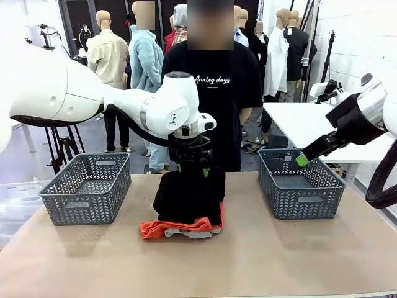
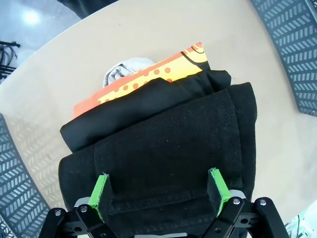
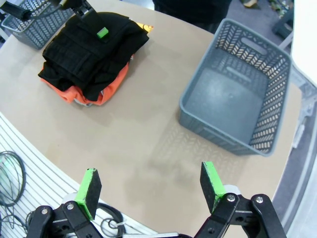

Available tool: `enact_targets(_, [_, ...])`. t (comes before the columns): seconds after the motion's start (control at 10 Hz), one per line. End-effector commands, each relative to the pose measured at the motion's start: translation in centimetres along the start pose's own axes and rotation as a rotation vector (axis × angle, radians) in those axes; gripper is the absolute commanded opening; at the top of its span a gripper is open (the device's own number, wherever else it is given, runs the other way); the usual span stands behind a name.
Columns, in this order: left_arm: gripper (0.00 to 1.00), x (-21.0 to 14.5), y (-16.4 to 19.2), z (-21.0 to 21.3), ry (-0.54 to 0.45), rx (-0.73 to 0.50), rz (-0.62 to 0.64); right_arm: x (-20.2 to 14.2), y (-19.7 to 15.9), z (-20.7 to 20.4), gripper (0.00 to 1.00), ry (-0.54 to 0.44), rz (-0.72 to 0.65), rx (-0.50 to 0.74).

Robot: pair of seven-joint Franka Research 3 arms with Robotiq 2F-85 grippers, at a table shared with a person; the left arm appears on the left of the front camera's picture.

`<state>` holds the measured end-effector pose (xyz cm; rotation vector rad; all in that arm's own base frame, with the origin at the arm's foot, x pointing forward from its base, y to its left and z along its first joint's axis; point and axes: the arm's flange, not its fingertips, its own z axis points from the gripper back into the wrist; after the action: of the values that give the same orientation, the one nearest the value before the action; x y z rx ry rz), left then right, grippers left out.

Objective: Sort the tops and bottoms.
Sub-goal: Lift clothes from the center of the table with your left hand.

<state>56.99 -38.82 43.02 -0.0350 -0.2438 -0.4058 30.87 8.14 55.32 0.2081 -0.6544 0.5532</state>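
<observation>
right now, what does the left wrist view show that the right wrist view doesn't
Left wrist view: the orange T-shirt's yellow dotted print, and the black bottoms' fabric close up between the open left claw's pads. Right wrist view: the open right claw above bare table, one grey basket whole. Both: the bottoms stacked on the T-shirt, grey shirt underneath.
</observation>
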Motion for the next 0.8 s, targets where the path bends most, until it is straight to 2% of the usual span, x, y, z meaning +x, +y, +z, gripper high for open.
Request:
enact_targets(0.0, [1.00,-0.2,0.4,-0.6,-0.003,-0.012,-0.003,0.1,-0.1,-0.2,1.00,-0.014,-0.009,0.020])
enact_targets(0.6, [1.00,-0.4,0.3,-2.0,0.019,-0.024,0.024,0.1,-0.1,-0.2,1.00,-0.014,-0.009,0.020])
enact_targets(0.7, [0.91,-0.4,0.4,-2.2,0.040,-0.013,0.033,0.1,-0.1,-0.2,1.00,-0.014,-0.009,0.020])
